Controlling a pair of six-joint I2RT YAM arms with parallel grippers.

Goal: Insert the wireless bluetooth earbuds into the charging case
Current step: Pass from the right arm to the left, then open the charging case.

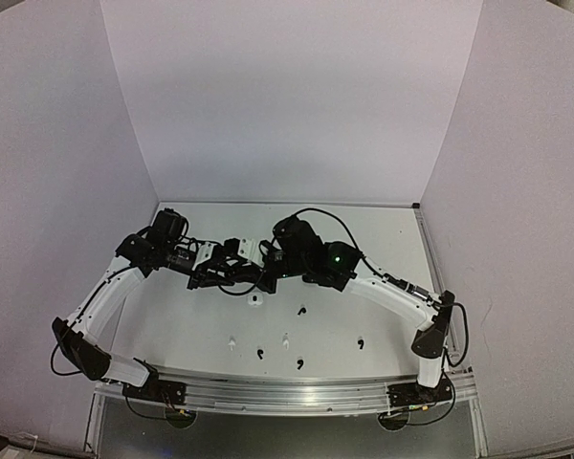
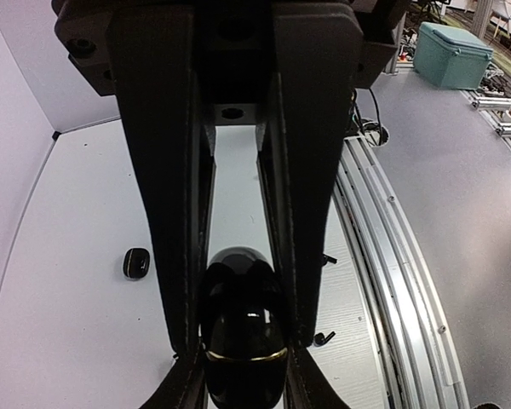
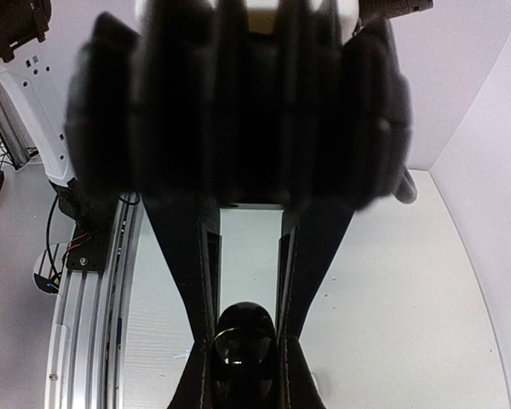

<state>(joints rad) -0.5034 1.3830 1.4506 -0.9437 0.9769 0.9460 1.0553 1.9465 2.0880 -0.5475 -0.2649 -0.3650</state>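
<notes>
Black glossy charging case (image 2: 238,315) sits pinched between the left gripper's (image 2: 243,375) fingers. The right gripper's (image 3: 243,375) fingers squeeze a dark rounded object (image 3: 243,336). Six earbuds (image 1: 299,363) lie scattered on the table (image 1: 383,287), apart from both fingertips, toward the arm bases.

Built as two arms, left arm (image 1: 100,304) and right arm (image 1: 394,292), of smooth white curved shells joined by black angular joint housings. Bolted on black bases (image 1: 158,390). Draped with thin black cables (image 1: 323,214). Lit by one small green lamp (image 1: 336,256) on the right wrist. Tipped with a matte black left claw (image 2: 243,366) and right claw (image 3: 243,375), each with two long, flat, tapering fingers (image 2: 162,213). Pierced by a round bolt hole (image 2: 232,112) in the pale block between the left pair.
</notes>
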